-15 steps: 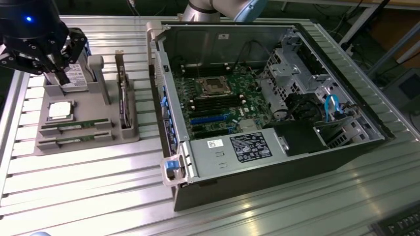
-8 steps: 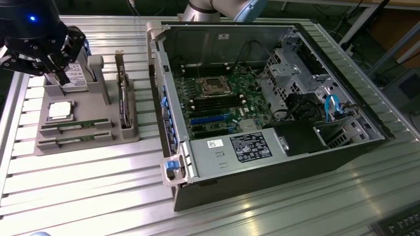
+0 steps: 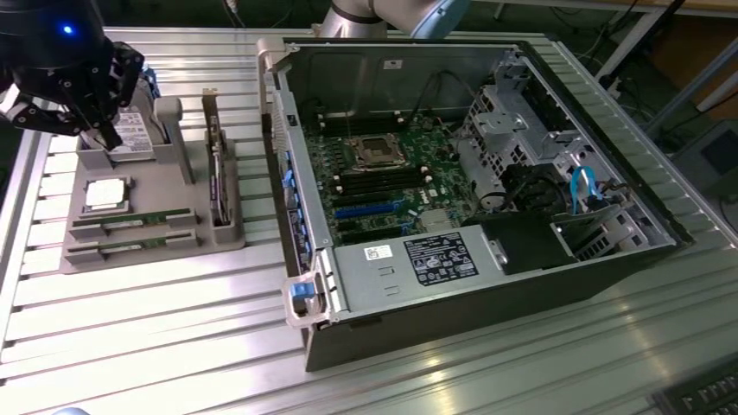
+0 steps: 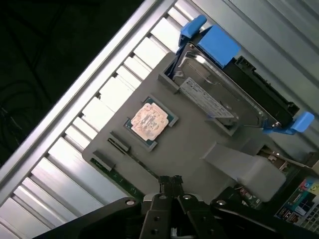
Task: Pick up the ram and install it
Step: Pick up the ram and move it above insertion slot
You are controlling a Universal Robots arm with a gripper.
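the gripper hangs above the tray with its fingers pressed together and nothing between them. in the exterior view it sits over the tray's far end, above the drive and well apart from the case.

the ram lies in a long groove at the tray's near end, with a twin in a like groove just beside it. neither is touched, so i judge the pick not yet made. the grooves hold each stick straight and at a fixed place, likely so that fingers can close across the thin board. the cpu rests in its own square pocket between drive and ram.

raised blocks close off the ends of each groove. a tall rib and an upright card stand on the exterior view's right of the tray, toward the case. the space above the sticks is open.

the case lies on its side with the open face up, so the board faces upward inside a rim of walls. long dark slots run just beside the socket. cables and a metal cage crowd the exterior view's right of the board, while the room straight above the slots looks free. bare slatted table lies in front of the tray and case.
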